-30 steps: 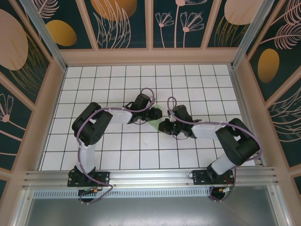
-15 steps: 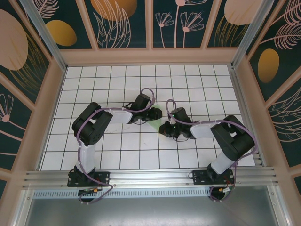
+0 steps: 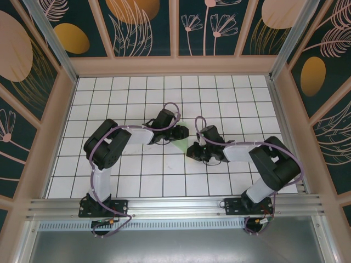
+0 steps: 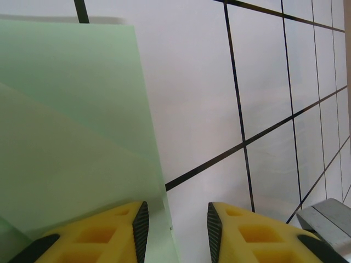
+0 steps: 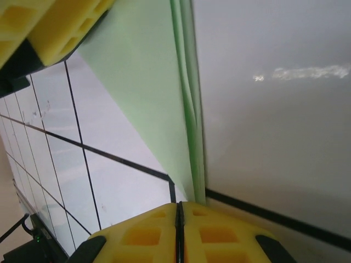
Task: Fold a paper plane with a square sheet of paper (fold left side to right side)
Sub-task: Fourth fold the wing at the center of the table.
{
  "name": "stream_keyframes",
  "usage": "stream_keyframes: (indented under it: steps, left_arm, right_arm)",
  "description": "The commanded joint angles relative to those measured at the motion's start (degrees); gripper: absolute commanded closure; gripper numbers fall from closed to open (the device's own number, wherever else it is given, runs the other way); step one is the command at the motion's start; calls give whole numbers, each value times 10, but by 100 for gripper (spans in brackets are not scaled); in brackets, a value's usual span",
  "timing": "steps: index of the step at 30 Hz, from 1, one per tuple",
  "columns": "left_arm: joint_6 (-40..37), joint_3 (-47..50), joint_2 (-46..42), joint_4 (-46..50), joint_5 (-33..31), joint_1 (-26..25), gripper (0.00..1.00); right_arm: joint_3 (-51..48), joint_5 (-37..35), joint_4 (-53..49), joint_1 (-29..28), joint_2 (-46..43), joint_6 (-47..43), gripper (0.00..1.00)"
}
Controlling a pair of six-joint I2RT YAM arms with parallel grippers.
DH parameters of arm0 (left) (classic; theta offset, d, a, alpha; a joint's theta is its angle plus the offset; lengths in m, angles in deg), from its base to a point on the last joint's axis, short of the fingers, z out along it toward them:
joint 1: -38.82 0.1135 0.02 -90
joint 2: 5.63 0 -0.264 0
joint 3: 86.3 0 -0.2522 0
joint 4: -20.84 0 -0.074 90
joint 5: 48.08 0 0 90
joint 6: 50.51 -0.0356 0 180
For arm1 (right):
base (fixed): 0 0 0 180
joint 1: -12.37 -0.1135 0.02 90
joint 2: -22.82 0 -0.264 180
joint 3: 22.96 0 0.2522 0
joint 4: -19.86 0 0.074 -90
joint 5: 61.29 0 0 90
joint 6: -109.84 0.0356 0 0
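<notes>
The square sheet of paper (image 3: 179, 144) lies folded into a pale green pointed shape on the white grid table, between the two grippers. My left gripper (image 3: 179, 133) stands open at the sheet's far end. In the left wrist view its left finger (image 4: 109, 233) rests over the paper (image 4: 71, 137), whose edge runs into the gap of the left gripper (image 4: 175, 230). My right gripper (image 3: 192, 149) is shut at the near tip. In the right wrist view the right gripper (image 5: 178, 219) has its fingers pressed together, with the paper's layered folded edge (image 5: 189, 109) running under them.
The white grid table (image 3: 137, 181) stretches out on all sides of the paper. Wooden-framed patterned walls (image 3: 60, 109) close it in at left, right and back. The left gripper's yellow fingers (image 5: 49, 27) show at the upper left of the right wrist view.
The right arm's elbow swung a little left and then back right, while its gripper stayed by the paper's near tip. The left arm and the paper have not visibly moved.
</notes>
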Motion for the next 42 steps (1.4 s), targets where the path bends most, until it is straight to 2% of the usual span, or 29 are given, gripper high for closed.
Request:
stream_keyframes:
  steps: [1,13,21,24,34,42]
  left_arm:
    - [-3,17,3,9,-18,12,63]
    - [0,23,-1,2,-15,12,63]
    - [-1,21,-1,3,-17,12,63]
    - [-4,18,-3,11,-20,12,63]
    - [-5,15,-7,13,-18,12,62]
    - [60,11,-72,-80,93,14,59]
  right_arm:
    - [43,22,-32,2,-24,-27,87]
    - [82,-16,-10,1,60,-17,87]
    - [54,-43,-70,-2,72,-14,87]
    - [36,-28,-103,-3,68,-22,88]
    - [1,1,-153,-12,23,-50,88]
    - [48,-44,-166,7,-99,-118,86]
